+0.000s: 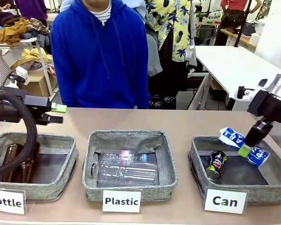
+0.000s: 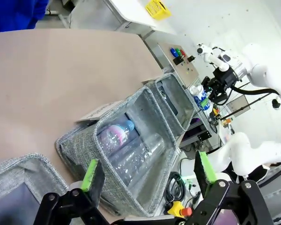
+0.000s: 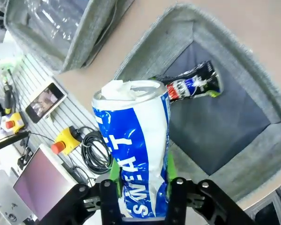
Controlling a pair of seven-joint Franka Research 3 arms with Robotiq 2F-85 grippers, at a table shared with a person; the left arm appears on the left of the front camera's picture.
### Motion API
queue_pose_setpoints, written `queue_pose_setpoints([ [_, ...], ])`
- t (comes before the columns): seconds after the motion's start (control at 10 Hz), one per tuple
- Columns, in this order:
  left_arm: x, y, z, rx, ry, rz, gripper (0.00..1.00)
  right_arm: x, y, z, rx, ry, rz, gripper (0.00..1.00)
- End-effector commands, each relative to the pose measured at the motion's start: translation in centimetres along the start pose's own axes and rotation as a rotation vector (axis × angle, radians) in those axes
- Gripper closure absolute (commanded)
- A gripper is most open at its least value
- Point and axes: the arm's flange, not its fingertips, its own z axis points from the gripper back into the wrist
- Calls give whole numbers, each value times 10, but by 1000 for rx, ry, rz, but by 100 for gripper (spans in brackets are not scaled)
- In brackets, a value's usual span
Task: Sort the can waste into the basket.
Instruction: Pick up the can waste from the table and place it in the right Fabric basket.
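Surface [image 1: 187, 123]: flat tan top carrying three square fabric bins in a row. Can basket [image 1: 196, 161]: grey woven cloth walls, soft rounded rim, dark lining, white card reading "Can"; in the front view it stands at 4 o'clock from the picture's centre. Neighbouring bins: the middle one, carded "Plastic", holds a clear crinkled bottle [image 1: 126, 169]; the one carded "Bottle" holds brown glass. Right pincer [image 1: 249, 142]: black body, green pads, clenched across the waist of the blue can [image 3: 136, 154], held above the basket's far right part, at 2 o'clock from the basket's centre. Blue can: thin metal, dented and crumpled, white lettering, torn pale top. Dark can [image 1: 216, 165]: small, glossy, red-and-blue logo, lying tilted on the lining near the basket's left wall. Left pincer [image 2: 147, 174]: released, fingers spread wide, grasping nothing, above the bottle bin. Step in hand, as judged: the drop of the second can. Next move calls for letting go squarely over the lining.
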Motion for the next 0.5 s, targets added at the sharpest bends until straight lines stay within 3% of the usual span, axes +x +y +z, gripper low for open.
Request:
queue_pose_setpoints([
  [0.0,-1,-1,2,-10,2,4,0,10,-8,3,-63,-58,-31,0],
  [0.4,-1,-1,2,-10,2,4,0,12,-16,6,-61,-85,-26,0],
])
